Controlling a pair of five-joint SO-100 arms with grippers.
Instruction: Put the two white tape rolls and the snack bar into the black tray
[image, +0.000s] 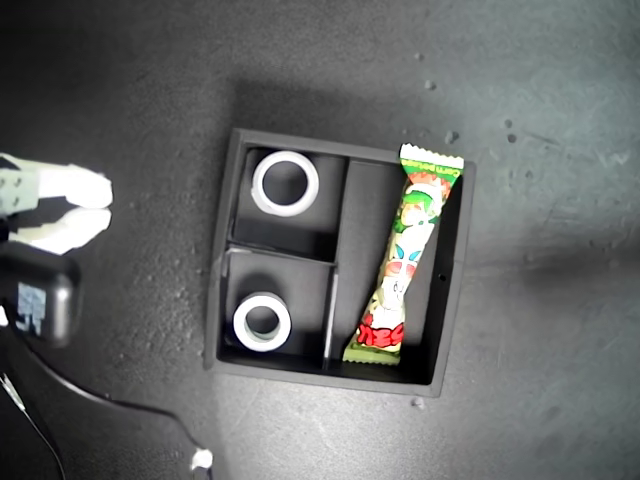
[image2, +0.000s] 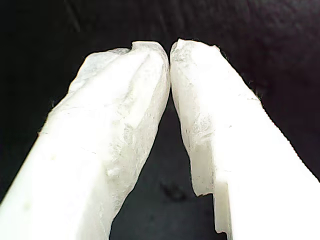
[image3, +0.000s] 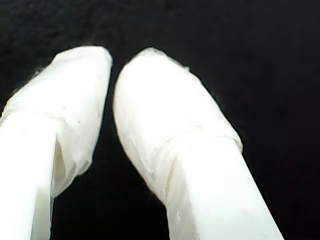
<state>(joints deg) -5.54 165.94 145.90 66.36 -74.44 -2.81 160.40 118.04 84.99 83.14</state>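
Tray (image: 222, 300), black and square, sits mid-frame in the exterior view, well apart from the one gripper (image: 100, 205) showing at that view's left edge. First tape roll (image: 285, 183) lies flat in the small compartment nearer that gripper's level; second tape roll (image: 261, 321) lies flat in the other small compartment. Snack bar (image: 404, 262) lies slanted in the long compartment, on the tray's far side from the gripper, one crimped end riding on the tray wall.

Wrist views show none of this. My first gripper (image2: 170, 50): white fingertips touching, nothing between, dark surface behind. My second gripper (image3: 112, 67): tips nearly together, a thin dark gap, nothing held.

Cannot tell which arm the exterior-view gripper belongs to; its white fingers point toward the tray with a narrow gap. Black block (image: 38, 298) and cable (image: 130, 405) lie just beside it on the dark tabletop (image: 540, 120).
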